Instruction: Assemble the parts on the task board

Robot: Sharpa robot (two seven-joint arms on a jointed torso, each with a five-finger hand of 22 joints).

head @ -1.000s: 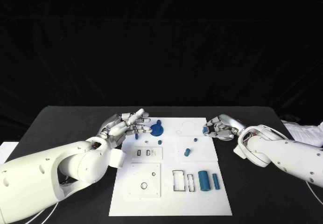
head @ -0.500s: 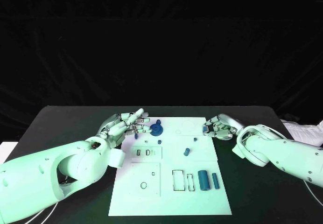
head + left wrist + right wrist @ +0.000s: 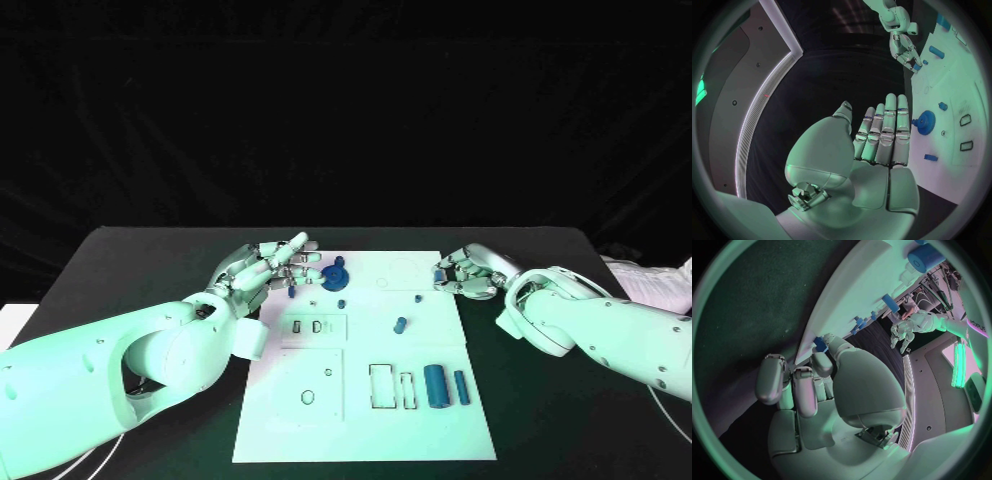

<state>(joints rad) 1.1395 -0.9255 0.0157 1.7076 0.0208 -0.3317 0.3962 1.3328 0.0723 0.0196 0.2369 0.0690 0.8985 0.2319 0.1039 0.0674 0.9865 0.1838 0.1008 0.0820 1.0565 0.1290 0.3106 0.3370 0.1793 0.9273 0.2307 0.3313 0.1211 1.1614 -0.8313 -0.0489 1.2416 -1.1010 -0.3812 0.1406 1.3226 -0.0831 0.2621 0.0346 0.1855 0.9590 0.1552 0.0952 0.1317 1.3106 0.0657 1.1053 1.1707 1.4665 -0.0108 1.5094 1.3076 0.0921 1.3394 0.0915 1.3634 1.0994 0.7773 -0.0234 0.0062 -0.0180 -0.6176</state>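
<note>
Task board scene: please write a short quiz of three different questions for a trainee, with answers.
1. True or false: the left hand grips the blue gear.
2. Which hand pinches a small blue part at the board's edge? A) left B) right
3. Fill in: the two blue cylinders lie on the task board toward the robot's ______ side.

Key: 1 false, its fingers are straight and apart from the gear; 2 B, the right hand; 3 right.

task board mid-table — gear at far end, cylinders near right.
</note>
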